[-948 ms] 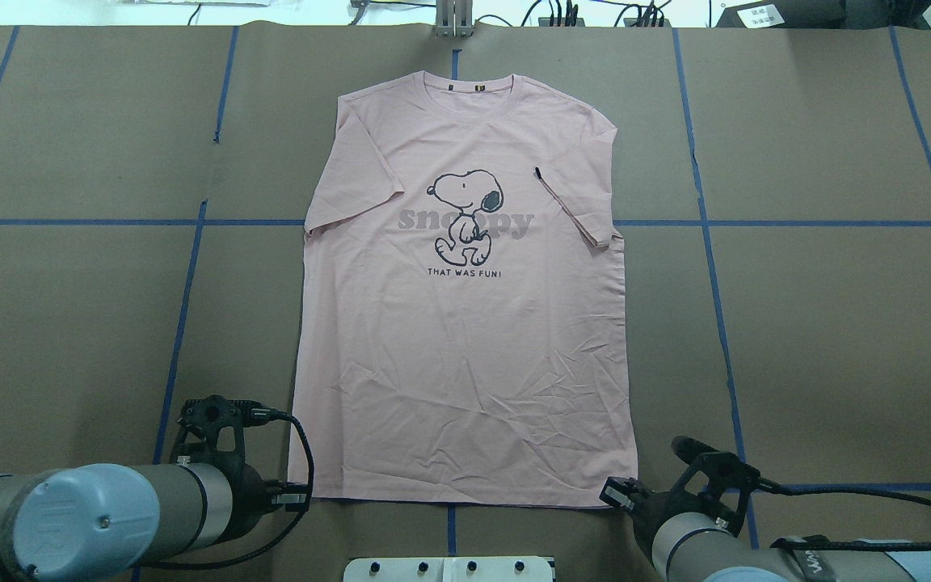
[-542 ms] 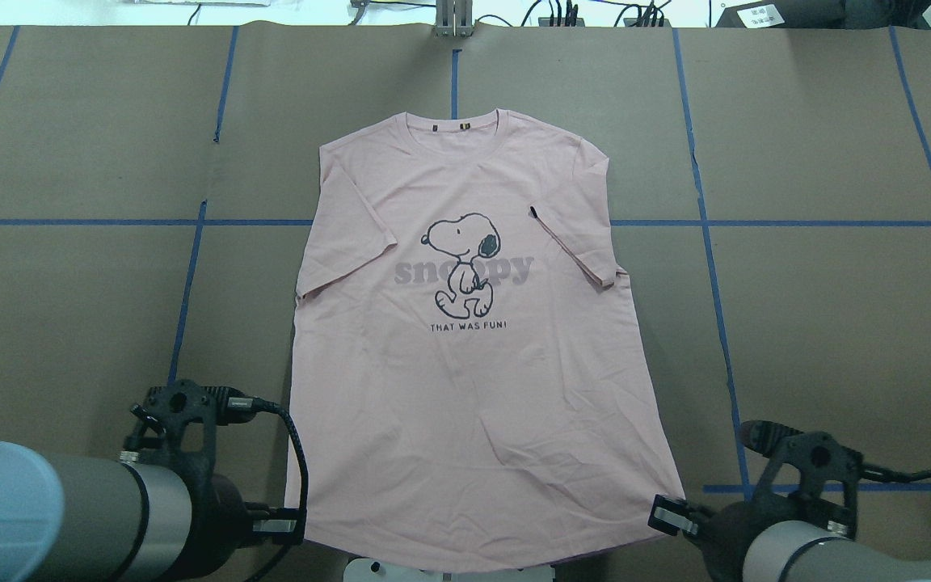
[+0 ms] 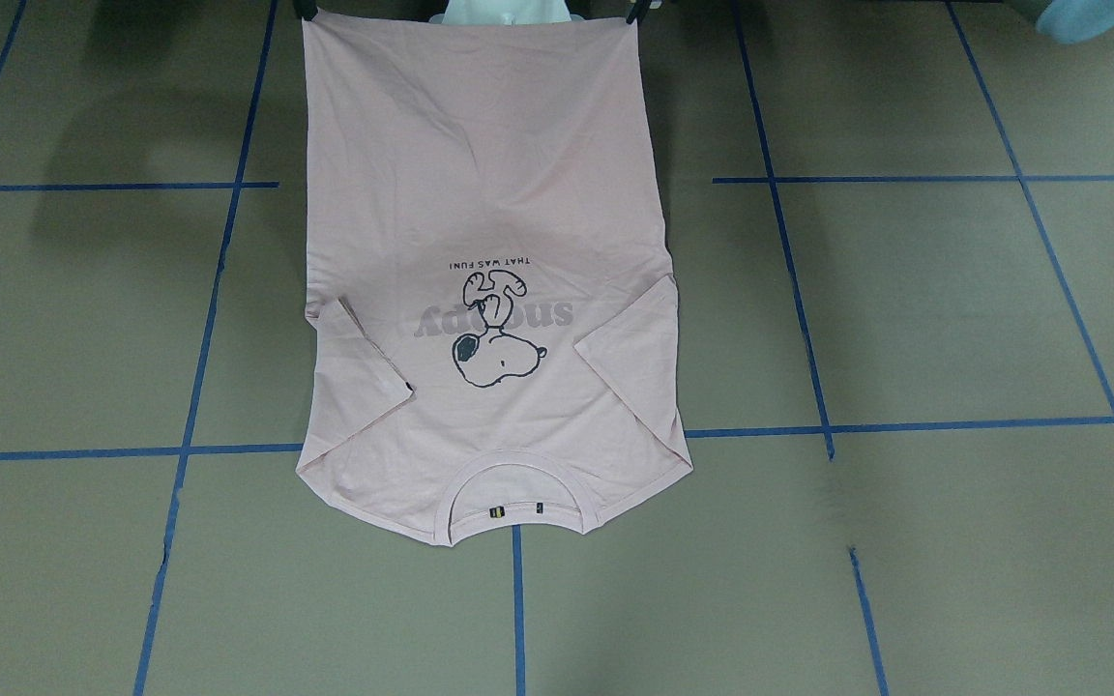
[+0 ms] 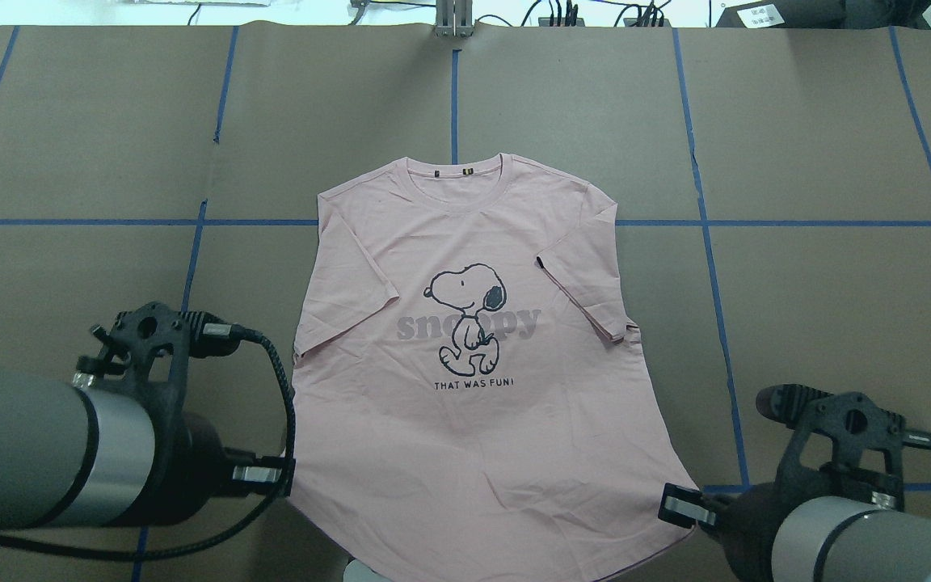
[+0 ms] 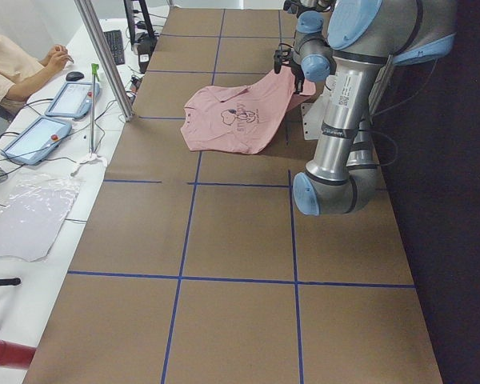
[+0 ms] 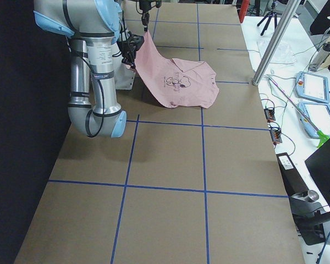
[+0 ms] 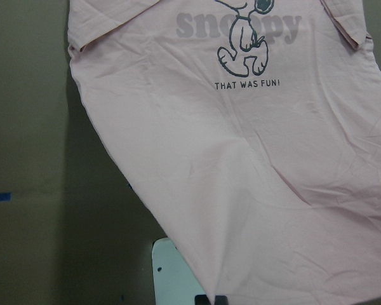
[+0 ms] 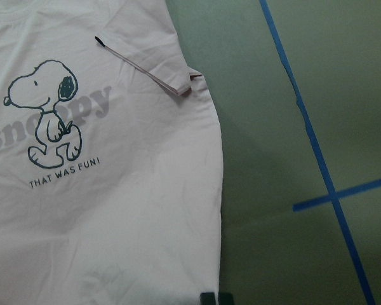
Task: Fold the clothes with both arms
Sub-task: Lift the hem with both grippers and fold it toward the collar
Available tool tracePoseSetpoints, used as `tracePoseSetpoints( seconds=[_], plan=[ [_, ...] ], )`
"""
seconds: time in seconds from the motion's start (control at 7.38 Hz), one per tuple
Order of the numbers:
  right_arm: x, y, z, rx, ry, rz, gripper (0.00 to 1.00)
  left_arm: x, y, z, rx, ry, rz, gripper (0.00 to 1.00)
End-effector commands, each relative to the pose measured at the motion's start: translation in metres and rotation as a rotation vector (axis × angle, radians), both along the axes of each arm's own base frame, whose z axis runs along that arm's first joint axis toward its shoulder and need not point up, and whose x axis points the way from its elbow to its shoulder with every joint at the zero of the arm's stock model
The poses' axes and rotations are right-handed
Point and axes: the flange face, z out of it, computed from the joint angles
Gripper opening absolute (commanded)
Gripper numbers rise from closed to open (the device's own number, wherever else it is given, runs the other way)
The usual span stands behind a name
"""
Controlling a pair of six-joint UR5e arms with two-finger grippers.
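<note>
Grips the T-shirt (image 4: pixel 473 420) by both corners of its hem. Pinches the corner at 8 o'clock in the overhead view with the left gripper (image 4: pixel 275 477), with jaws narrowed down to the thickness of the cloth. Pinches the opposite corner at 4 o'clock with the right gripper (image 4: pixel 671 508), clamped on fabric in the same way. Brings the left arm (image 4: pixel 29 453) in from 8 o'clock and the right arm (image 4: pixel 837 537) in from 4 o'clock, both above the brown table (image 4: pixel 837 323).

Holds the hem lifted off the surface, plain in both side views, with the cloth sloping down from the grippers toward 12 o'clock. Rests the upper half of the shirt flat on the table, collar (image 4: pixel 456 174) at 12 o'clock and both short sleeves tucked in over the body. Shows the dog print (image 4: pixel 469 311) face-up at the shirt's middle, with grey lettering (image 4: pixel 465 325) across it and a dark line of small text just below, toward 6 o'clock. Lays the shoulders across a blue tape line (image 4: pixel 797 222) running from 9 to 3 o'clock. Covers part of a white pedestal (image 7: pixel 168 267) with the raised hem at 6 o'clock. Places a person (image 5: pixel 12 68) at 10 o'clock in the exterior left view, seated at a side desk, well apart from the shirt.
</note>
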Motion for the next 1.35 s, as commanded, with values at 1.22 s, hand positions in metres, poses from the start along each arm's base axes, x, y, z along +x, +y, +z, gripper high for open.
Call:
tracePoseSetpoints(
  seconds=[1.22],
  plan=[
    [-0.148,-0.436,0.168,0.200,0.218,0.217,0.00,0.080,-0.374,0.164,0.250,-0.216,-0.237,0.02]
  ],
)
